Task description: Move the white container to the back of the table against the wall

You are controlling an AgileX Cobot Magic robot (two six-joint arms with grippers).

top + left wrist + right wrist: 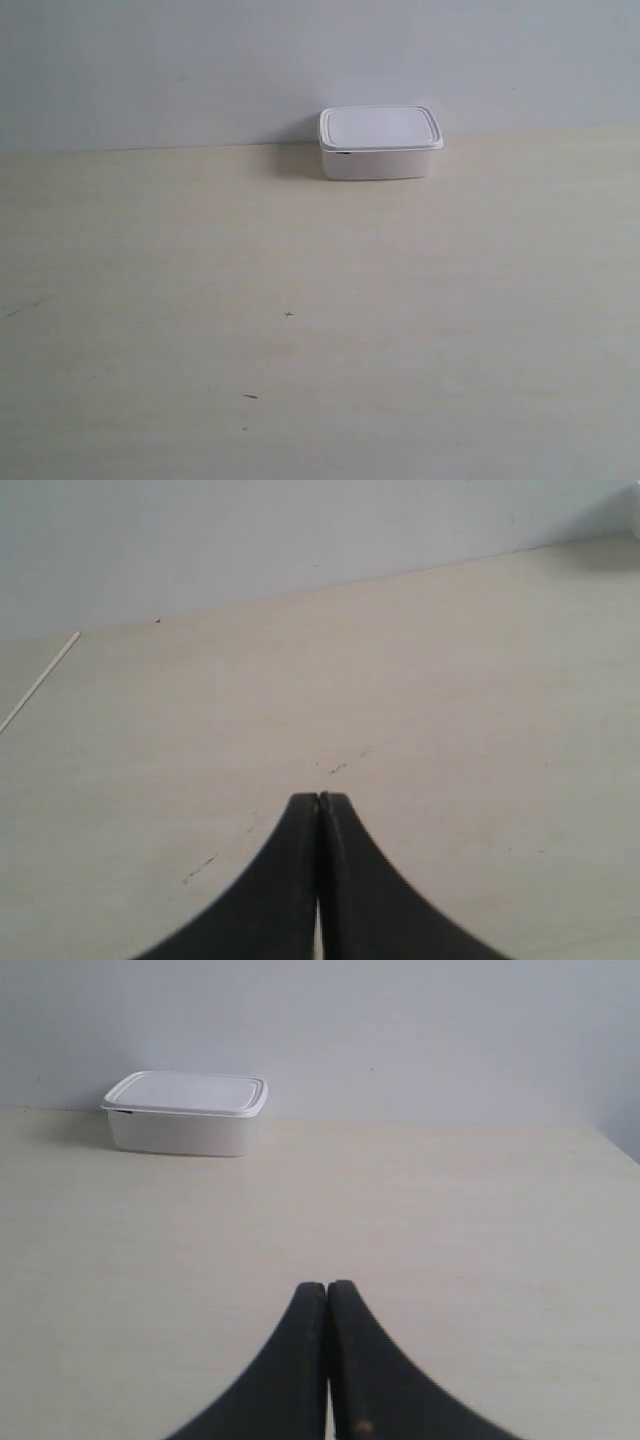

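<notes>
Pale cream wood-grain surface (420,330), a few dark specks (250,396), lies under the left jaws and right jaws, both pressed together, empty. Well beyond them the white container (380,160), shallow, round-cornered, lid (379,126) fitted, sits at the rear by the plain grey-white wall (200,60).

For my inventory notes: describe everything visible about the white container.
The white container is a shallow rectangular box with rounded corners, apparently smooth plastic. Its lid, raised at the rim, is fitted shut. It sits upright on the table at the back edge, close to the wall; contact with the wall cannot be confirmed. Nothing else touches it.
</notes>
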